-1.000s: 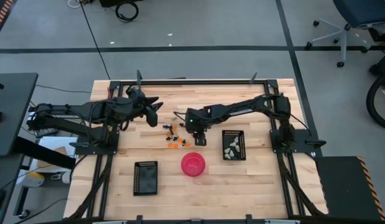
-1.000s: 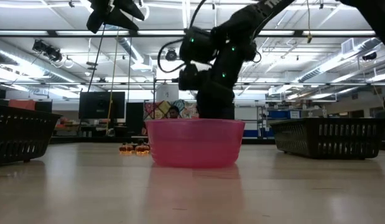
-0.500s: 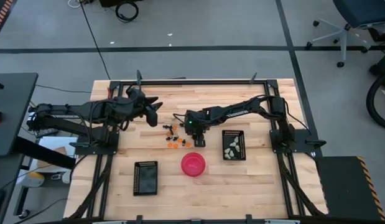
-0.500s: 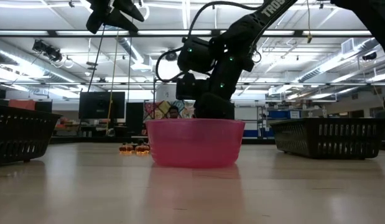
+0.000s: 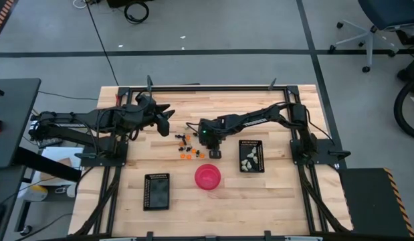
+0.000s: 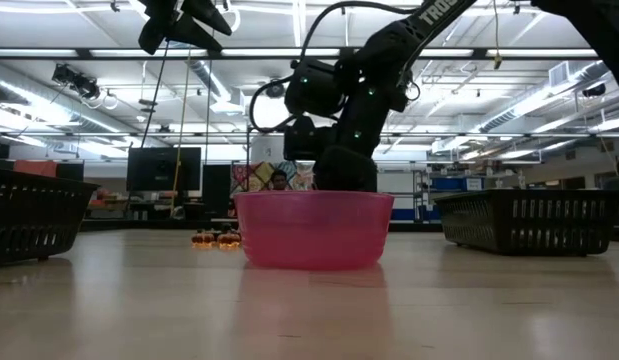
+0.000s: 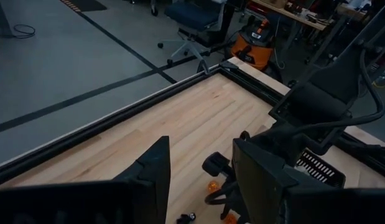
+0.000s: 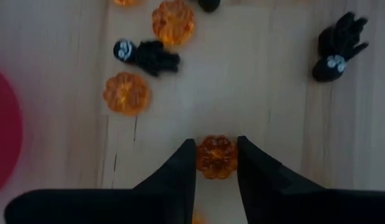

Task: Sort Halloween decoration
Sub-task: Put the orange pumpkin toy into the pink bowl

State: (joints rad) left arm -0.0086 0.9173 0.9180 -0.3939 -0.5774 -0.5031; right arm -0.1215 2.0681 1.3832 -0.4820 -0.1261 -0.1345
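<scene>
Small Halloween decoration pieces (image 5: 186,144), orange pumpkins and black skeletons, lie scattered on the wooden table beyond the pink bowl (image 5: 207,177). My right gripper (image 8: 217,163) points steeply down among them and is shut on one orange pumpkin piece (image 8: 217,149). In the low view the bowl (image 6: 313,228) hides its fingertips. Other orange pieces (image 8: 126,93) and black skeletons (image 8: 147,56) lie close by. My left gripper (image 7: 198,180) hangs open, high above the table's far left part (image 5: 168,122), with nothing between its fingers. My right gripper has the orange pumpkin piece between its two fingers, one fingertip (image 8: 187,163) against each opposite side of its rim (image 8: 202,155). The fingers come steeply from above. The piece lies flat on the table.
A black grid tray (image 5: 251,155) with pale pieces stands right of the right gripper. Another black tray (image 5: 156,191) sits near the front left. The pink bowl (image 8: 4,130) is close beside the gripper. A black frame (image 5: 207,88) runs around the table.
My right arm has leaned slightly lower over the pieces behind the bowl. Nothing on the table has visibly moved.
</scene>
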